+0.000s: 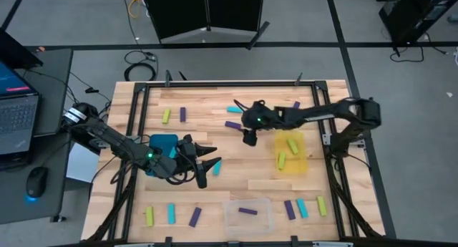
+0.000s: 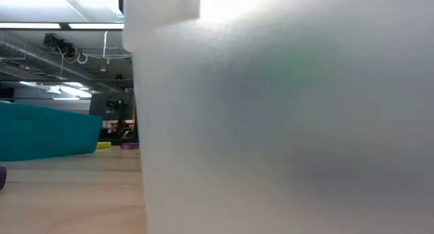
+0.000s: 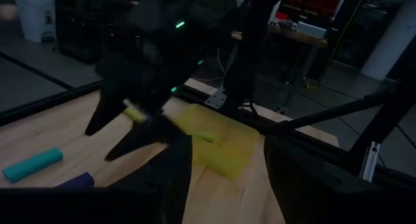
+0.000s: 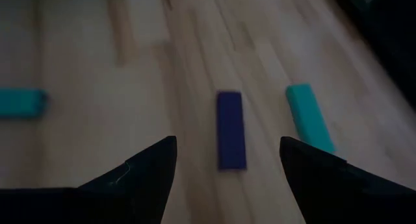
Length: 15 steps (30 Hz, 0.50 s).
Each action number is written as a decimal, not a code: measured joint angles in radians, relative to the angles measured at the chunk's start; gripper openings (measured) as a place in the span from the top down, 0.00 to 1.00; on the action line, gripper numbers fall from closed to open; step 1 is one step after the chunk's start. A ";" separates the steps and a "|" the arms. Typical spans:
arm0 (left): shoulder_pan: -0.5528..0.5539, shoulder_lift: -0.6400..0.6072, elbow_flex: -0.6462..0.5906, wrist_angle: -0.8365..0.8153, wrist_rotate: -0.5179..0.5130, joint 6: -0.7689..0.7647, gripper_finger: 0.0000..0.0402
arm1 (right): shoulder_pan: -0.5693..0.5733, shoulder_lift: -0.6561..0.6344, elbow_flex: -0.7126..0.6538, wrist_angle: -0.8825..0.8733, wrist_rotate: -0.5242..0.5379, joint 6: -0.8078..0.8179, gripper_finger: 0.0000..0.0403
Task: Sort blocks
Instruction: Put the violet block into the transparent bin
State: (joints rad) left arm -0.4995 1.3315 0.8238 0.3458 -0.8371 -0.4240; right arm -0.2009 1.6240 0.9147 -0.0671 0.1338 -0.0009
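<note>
1. Along the near edge of the bench (image 1: 215,104), a clear bin (image 1: 248,215) holds one purple block (image 1: 247,211); loose yellow-green, cyan and purple blocks lie to either side of it.
2. At mid-bench, the left gripper (image 1: 207,160) hovers just beside a teal bin (image 1: 162,148), jaws released and spread, nothing between them. A cyan block (image 1: 217,167) lies close by its fingertips.
3. To the right, a yellow bin (image 1: 292,155) holds two yellow-green blocks (image 1: 292,144).
4. Farther back, the right gripper (image 4: 227,169) hangs over the wood with jaws parted and holding nothing. In its wrist view a purple block (image 4: 231,129) lies flat between the fingertips, with a cyan block (image 4: 309,117) just beside it and another cyan block (image 4: 21,101) well apart.
5. Near the far-left part of the bench, a yellow-green block (image 1: 166,116) and a purple block (image 1: 183,114) lie side by side.
</note>
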 joint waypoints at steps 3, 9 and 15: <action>0.000 0.000 0.000 -0.001 0.000 0.000 0.51 | -0.028 0.071 0.018 -0.002 -0.019 -0.018 0.29; 0.000 0.000 0.000 -0.001 0.000 0.022 0.51 | -0.062 0.175 0.058 -0.032 -0.035 -0.033 0.26; 0.000 0.000 0.000 -0.001 0.001 0.024 0.51 | -0.063 0.244 0.114 -0.054 -0.024 -0.065 0.23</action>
State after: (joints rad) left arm -0.4995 1.3315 0.8238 0.3447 -0.8364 -0.3996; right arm -0.2642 1.8682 1.0284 -0.1211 0.1098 -0.0664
